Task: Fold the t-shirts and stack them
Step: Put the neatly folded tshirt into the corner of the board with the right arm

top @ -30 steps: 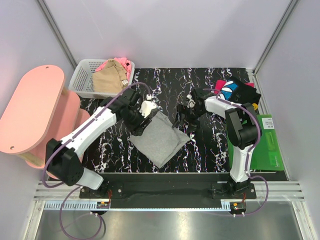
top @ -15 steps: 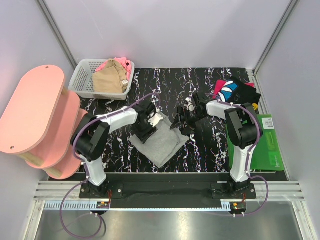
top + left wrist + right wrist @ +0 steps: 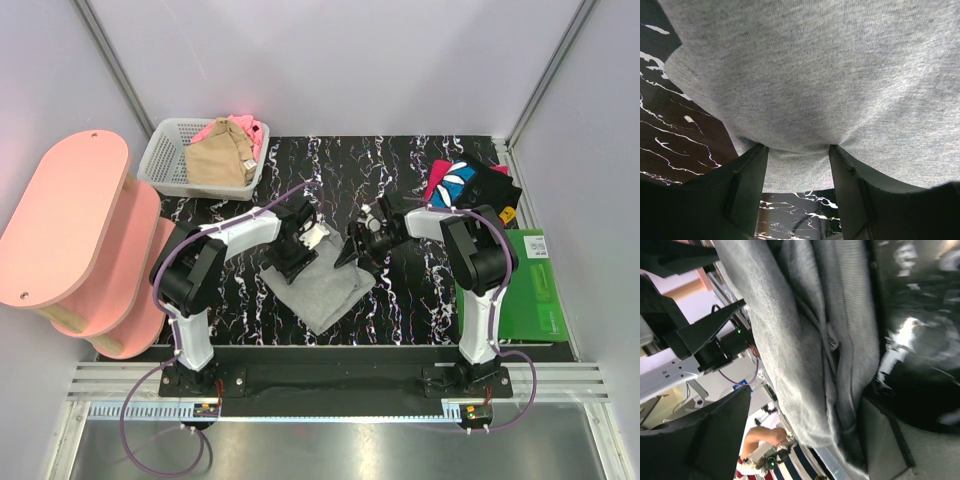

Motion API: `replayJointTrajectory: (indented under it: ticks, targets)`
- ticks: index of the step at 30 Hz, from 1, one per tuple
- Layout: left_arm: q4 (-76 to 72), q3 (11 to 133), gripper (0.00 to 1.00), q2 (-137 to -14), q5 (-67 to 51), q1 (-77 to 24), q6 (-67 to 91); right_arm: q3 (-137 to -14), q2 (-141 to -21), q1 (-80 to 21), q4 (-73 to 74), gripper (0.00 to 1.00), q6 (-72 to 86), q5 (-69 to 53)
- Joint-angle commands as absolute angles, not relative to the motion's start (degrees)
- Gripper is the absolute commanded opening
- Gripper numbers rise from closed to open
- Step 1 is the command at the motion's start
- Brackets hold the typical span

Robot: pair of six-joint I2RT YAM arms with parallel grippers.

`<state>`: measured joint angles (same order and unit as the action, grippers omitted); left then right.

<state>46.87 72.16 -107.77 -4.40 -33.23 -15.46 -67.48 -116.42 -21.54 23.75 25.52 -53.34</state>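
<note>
The light-grey t-shirt lies folded on the black marbled table, between the two arms. My left gripper is low over its back left edge. In the left wrist view the left gripper is partly open, and the shirt's cloth is gathered between the fingers. My right gripper is at the shirt's back right corner. In the right wrist view the right gripper is open wide, with grey folds lying against one finger. A tan t-shirt and a pink one fill the basket. The black printed t-shirt lies back right.
The white lattice basket stands at the back left corner. Beside the table on the left is a pink three-tier shelf. A flat green board lies along the right edge. Both arm bases are on the rail at the near edge.
My left gripper came down and to the right onto the shirt's back left edge. The grey shirt now looks narrower. My right gripper moved slightly left to the shirt's corner, and its jaws closed a little.
</note>
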Motion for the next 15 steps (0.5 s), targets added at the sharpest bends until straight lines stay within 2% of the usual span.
replayJointTrajectory:
  ticks: [1, 4, 6, 10, 13, 15]
  targets:
    - [42.8, 72.8, 0.57, -108.8, -4.2, -33.4, -14.6, -67.1, -120.8, -25.2, 22.7, 0.79, 24.3, -48.2]
    - [43.0, 72.2, 0.57, -108.1, -4.2, -33.4, -14.7, -68.4, -121.6, -27.3, 22.6, 0.7, 25.0, -48.3]
    - [42.9, 71.8, 0.57, -107.8, -4.1, -33.4, -14.8, -69.3, -122.0, -28.6, 22.6, 0.68, 25.3, -48.2]
    - [42.9, 71.3, 0.57, -107.0, -3.9, -33.4, -14.9, -70.2, -123.4, -28.7, 22.7, 0.52, 25.7, -48.6]
    - [42.9, 70.8, 0.57, -106.3, -3.3, -33.4, -15.2, -70.4, -123.6, -28.7, 22.6, 0.47, 25.8, -49.0]
    - [42.9, 70.4, 0.57, -106.0, -3.2, -33.4, -15.5, -70.2, -123.1, -28.7, 22.9, 0.33, 25.8, -48.3]
